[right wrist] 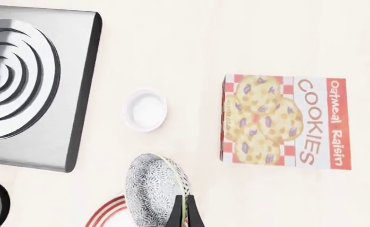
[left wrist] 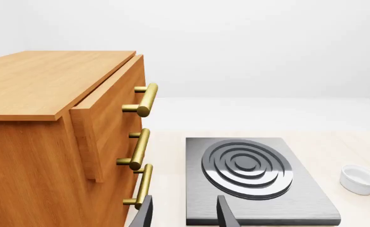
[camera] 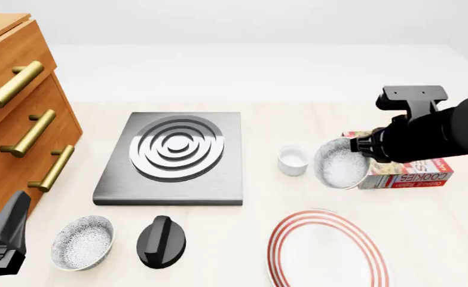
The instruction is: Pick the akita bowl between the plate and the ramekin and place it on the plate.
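Two arms work over a pale cream desk [camera: 425, 239] backed by plain white walls. At far left stands a wooden cabinet [camera: 11, 119] with brass handles, its top drawer ajar in the left wrist view. The left gripper [left wrist: 185, 213] sits low at the desk's near left corner, jaws parted wide and holding nothing. Just right of it rests a speckled bowl [camera: 82, 242], then a black knob [camera: 161, 241]. Farther back lies a grey hotplate [camera: 174, 158] with concentric rings. Right of the hotplate stands the ramekin [camera: 293, 160], upright on the desk. Just beside it, the akita bowl [camera: 340, 164] is lifted clear of the surface and tipped on edge, its speckled inside facing the front camera. The right gripper [right wrist: 185, 213] pinches the bowl's rim, jaws nearly closed. The plate [camera: 327, 251] lies near the front edge, below the bowl. A cookie box [right wrist: 282, 122] lies flat at far right.
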Action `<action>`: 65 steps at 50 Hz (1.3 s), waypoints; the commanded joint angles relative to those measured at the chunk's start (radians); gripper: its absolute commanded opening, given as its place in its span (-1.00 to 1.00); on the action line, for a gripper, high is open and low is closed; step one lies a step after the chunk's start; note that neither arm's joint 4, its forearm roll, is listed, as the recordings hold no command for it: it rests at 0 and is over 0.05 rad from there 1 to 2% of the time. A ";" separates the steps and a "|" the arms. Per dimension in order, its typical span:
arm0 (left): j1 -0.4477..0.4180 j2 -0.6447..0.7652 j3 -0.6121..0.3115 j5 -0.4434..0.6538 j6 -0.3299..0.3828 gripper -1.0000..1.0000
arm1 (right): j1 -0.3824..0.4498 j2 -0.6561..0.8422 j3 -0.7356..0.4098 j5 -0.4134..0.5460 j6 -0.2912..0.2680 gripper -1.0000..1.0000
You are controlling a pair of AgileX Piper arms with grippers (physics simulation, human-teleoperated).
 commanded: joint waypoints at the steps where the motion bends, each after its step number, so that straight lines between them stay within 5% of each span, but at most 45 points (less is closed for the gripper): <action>1: 0.000 0.000 0.000 0.000 0.000 1.00 | 0.069 -0.070 -0.020 0.070 0.054 -1.00; 16: 0.000 0.000 0.000 0.000 0.000 1.00 | 0.158 -0.144 0.035 0.113 0.106 -1.00; 23: 0.000 0.000 0.000 0.000 -0.001 1.00 | 0.146 -0.218 0.069 0.156 0.063 -1.00; 24: 0.000 0.000 0.000 0.000 0.001 1.00 | 0.180 -0.214 0.070 0.158 0.081 -1.00; 25: 0.000 0.000 0.000 0.000 -0.001 1.00 | 0.298 -0.173 0.068 0.149 0.175 -1.00; 28: 0.000 0.000 0.000 0.000 0.000 1.00 | 0.196 -0.247 0.077 0.187 0.081 -1.00; 32: 0.000 0.000 0.000 0.000 0.000 1.00 | 0.265 -0.244 0.092 0.187 0.133 -1.00; 43: 0.000 0.000 0.000 0.000 0.000 1.00 | 0.262 -0.282 0.142 0.192 0.127 -1.00; 65: 0.000 0.000 0.000 0.000 0.000 1.00 | 0.274 -0.197 0.318 0.034 0.162 -1.00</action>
